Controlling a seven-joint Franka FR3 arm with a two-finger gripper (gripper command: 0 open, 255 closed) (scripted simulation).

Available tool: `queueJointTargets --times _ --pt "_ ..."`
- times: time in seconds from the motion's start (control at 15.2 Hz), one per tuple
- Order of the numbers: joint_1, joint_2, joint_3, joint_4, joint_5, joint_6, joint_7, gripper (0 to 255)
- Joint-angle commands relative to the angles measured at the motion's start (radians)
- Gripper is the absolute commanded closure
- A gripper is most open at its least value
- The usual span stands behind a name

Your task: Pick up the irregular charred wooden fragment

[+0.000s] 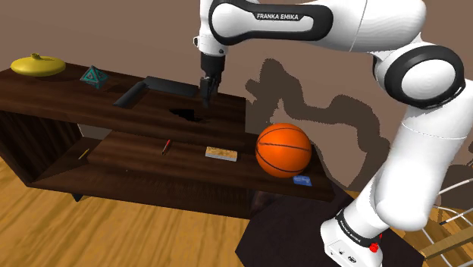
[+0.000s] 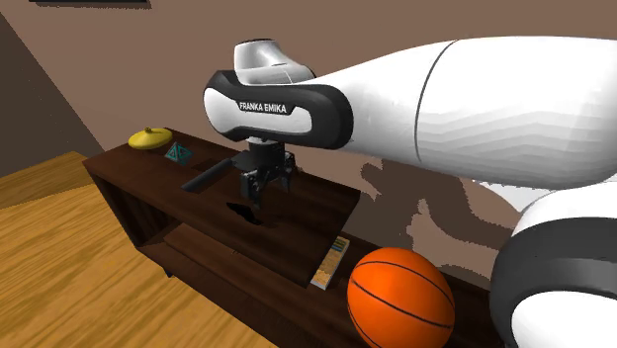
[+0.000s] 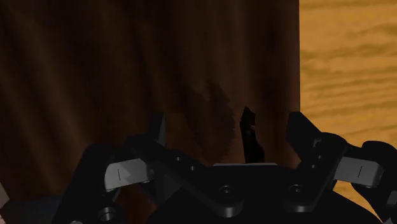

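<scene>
The hand (image 3: 228,122) hung wide open over the dark wooden bench (image 3: 95,63), the charred fragment (image 3: 249,137) between its fingers, touching neither.

In the wrist view the lower end of the charred fragment (image 3: 249,132) is disappearing behind the end effector (image 3: 228,127). In the shoulder view the arm (image 1: 409,174) is running off the top and right edges, and a small blue thing (image 1: 302,180) beside the basketball (image 1: 283,149) is appearing too small to name. The second exterior view's bottom edge is cutting the basketball.
</scene>
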Motion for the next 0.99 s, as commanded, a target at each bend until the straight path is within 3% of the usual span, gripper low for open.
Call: queueJointTargets --times 0.0,0.33,0.92 --pt "0.029 0.093 0.014 0.117 -0.021 -0.035 -0.015 0" --pt "0.105 0.285 0.035 0.376 -0.067 -0.121 -0.053 0" --pt "0.094 0.275 0.033 0.256 -0.065 -0.012 -0.053 0"
